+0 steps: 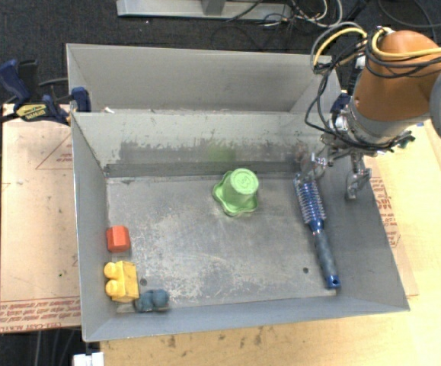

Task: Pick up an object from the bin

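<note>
My gripper hangs over the bin's right side near the back, its two fingers spread apart and nothing between them. Just below and left of it lies a blue brush with a bristled head and a long handle that runs toward the front right corner. A green cup lies upside down in the middle of the bin, well left of the gripper.
An orange block, a yellow toy brick and a small grey-blue lump sit in the front left corner. The bin's sloped right wall is close under the gripper.
</note>
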Robot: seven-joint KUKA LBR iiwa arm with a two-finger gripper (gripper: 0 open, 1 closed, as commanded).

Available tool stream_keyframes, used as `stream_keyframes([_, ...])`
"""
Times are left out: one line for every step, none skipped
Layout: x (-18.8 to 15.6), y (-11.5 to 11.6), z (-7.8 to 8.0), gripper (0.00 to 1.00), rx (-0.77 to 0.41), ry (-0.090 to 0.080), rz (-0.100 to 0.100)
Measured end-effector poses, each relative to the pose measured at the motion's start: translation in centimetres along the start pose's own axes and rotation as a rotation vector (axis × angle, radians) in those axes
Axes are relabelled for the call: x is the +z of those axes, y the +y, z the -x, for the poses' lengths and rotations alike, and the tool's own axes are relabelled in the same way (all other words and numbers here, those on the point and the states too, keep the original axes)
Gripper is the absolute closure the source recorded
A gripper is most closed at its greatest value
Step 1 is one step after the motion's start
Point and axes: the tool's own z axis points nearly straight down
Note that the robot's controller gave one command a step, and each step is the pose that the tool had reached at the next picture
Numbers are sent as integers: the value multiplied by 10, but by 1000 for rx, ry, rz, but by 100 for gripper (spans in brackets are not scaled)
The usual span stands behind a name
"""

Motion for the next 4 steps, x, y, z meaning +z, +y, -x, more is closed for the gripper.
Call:
stream_keyframes([8,11,6,0,-554,-15,6])
stream_keyframes([26,11,13,0,-788,-21,-7])
stream_keyframes([68,37,25,0,-1334,-11,-12])
stream_keyframes([67,36,25,100,-1331,-10,-21])
